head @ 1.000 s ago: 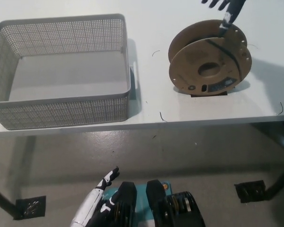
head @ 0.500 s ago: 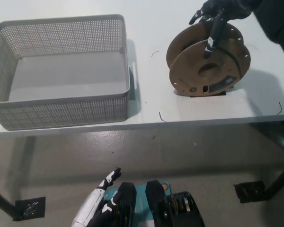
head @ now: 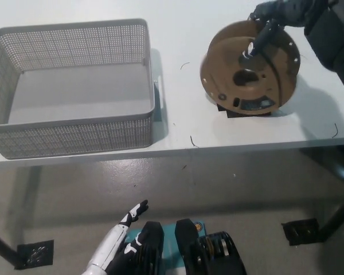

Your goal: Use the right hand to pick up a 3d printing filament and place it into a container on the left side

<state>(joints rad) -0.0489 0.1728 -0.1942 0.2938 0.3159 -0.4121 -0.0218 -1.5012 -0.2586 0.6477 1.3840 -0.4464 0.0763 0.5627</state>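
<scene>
Item 1, filament spool (head: 249, 71): cardboard-flanged, upright on edge at counter (head: 178, 123) right side, well apart from the basket. Vs. half a sec ago it looks tipped/rotated a bit, w/ a dark patch showing under its base, so I read it as just starting to be disturbed, not yet lifted. Item 2, right hand (head: 275, 17): black, at top right, has come down onto the spool's top rim; one of its fingers (head: 258, 43) reaches down the front flange toward the hub hole, the rest curl over the far edge. Grip looks partway closed round the rim; can't confirm it's a firm hold. Item 3, basket (head: 74, 117): grey mesh, left side of counter, nothing in it, same spot as before. Item 4, left hand (head: 129, 220): white, resting low at bottom left below counter edge, fingers loosely extended, holding nothing. Status: tipping phase, contact made. I judge next needs a secure clamp, then tip the spool over flat on the spot. Risk: spool rolling or slipping off the fingers.
</scene>
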